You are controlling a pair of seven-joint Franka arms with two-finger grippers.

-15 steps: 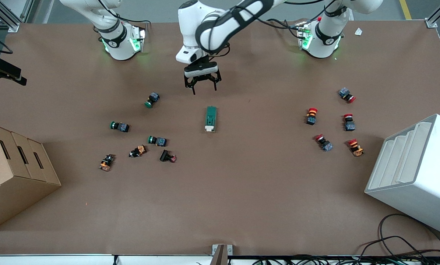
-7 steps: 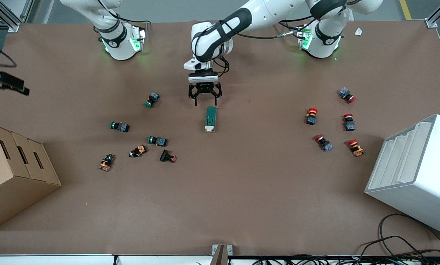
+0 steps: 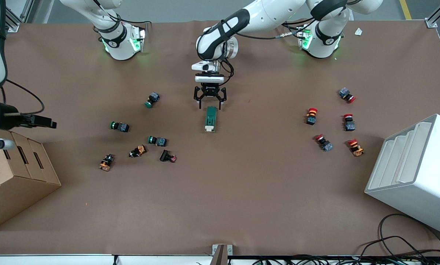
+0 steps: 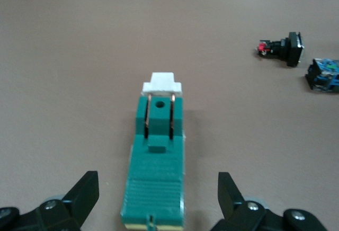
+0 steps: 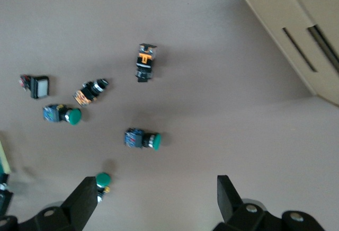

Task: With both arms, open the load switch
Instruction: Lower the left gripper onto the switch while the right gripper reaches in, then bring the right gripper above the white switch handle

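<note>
The load switch [image 3: 210, 119] is a dark green block with a white lever [image 3: 209, 128] at its end nearer the front camera. It lies flat at mid-table. My left gripper [image 3: 210, 105] is open low over the switch's lever-free end. In the left wrist view, that gripper [image 4: 157, 188] straddles the green body [image 4: 159, 157], with both fingers [image 4: 85, 194] clear of its sides. The white lever [image 4: 162, 85] shows there too. My right gripper [image 3: 50, 124] is open and empty in the air above the cardboard box. In the right wrist view, this gripper [image 5: 156, 194] has a green-capped push button just inside its left finger and bare table across the rest of the gap.
Green-capped push buttons [image 3: 152, 99] and other small parts [image 3: 138, 151] lie toward the right arm's end. Red-capped push buttons [image 3: 311, 116] lie toward the left arm's end. A cardboard box [image 3: 13, 173] and a white bin [image 3: 415, 173] stand at the table's two ends.
My left gripper has come down and moved over the switch's lever-free end. My right arm has swung in over the cardboard box.
</note>
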